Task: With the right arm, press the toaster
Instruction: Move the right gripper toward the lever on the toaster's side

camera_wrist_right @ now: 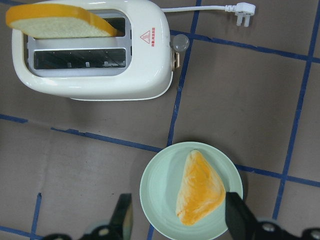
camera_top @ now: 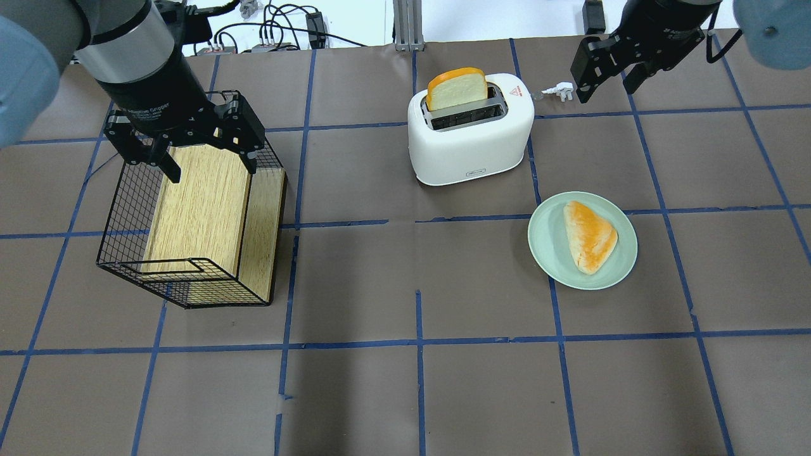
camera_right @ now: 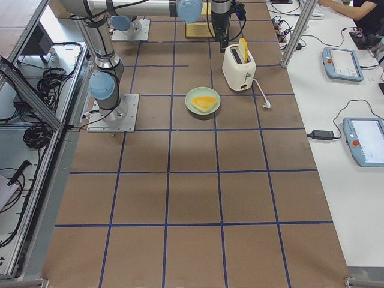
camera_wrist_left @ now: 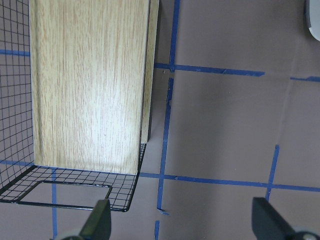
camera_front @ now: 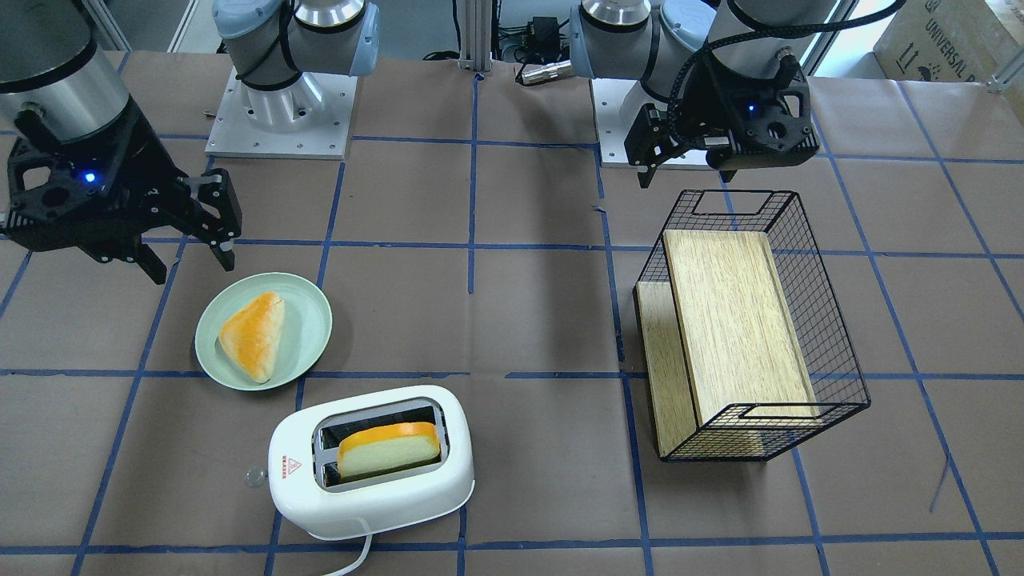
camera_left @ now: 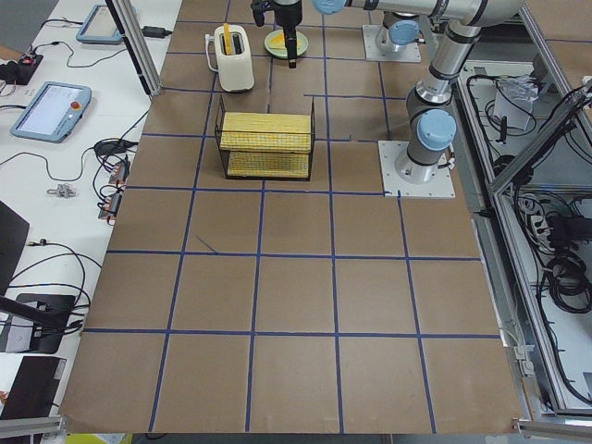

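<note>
Approach stage; press not begun. Right gripper (camera_front: 192, 264) empty, jaws apart, hovering well clear of toaster (camera_front: 384, 496). Toaster on tabletop (camera_front: 544, 320), far side, bread slice (camera_front: 388, 452) standing proud. Next: lower onto lever knob (camera_wrist_right: 180, 44) at right end, push down.

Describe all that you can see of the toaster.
The toaster is white, rounded, plastic-looking, upright on the table. Two top slots: a bread slice sticks out of one, the other is empty. A red triangle marks its top; a clear knob is on one end. Its white cord lies unplugged. Nothing else touches it.
</note>
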Controlling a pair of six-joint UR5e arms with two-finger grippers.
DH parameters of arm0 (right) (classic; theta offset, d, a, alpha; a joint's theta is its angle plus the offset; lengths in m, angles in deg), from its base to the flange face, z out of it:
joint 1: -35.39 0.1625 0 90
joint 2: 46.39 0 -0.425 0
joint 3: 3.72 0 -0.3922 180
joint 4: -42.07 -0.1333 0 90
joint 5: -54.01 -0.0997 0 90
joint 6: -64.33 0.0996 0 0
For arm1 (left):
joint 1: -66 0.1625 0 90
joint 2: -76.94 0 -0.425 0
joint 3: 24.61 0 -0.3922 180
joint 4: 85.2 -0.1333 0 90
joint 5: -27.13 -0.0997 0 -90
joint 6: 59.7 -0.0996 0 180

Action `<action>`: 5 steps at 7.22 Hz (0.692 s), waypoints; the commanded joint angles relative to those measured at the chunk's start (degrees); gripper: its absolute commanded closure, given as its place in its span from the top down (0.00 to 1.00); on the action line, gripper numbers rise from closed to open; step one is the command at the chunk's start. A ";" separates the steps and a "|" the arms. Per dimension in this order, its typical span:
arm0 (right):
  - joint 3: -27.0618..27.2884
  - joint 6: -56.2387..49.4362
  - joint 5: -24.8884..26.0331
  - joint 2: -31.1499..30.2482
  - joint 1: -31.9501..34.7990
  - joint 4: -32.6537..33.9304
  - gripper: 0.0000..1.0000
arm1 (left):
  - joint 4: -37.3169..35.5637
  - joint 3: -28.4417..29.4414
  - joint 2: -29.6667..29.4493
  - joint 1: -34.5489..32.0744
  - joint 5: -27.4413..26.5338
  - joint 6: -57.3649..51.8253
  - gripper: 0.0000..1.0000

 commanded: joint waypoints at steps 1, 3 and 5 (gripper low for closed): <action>-3.83 -0.67 -5.09 5.80 -1.32 0.23 0.08 | 0.00 0.00 0.02 0.00 0.00 0.00 1.00; -10.23 -1.11 -9.40 15.10 -1.32 0.24 0.08 | 0.00 0.00 0.02 0.00 0.00 0.00 1.00; -16.22 -2.50 -13.96 23.64 -3.07 -0.03 0.08 | 0.00 0.00 0.02 0.00 0.00 0.00 1.00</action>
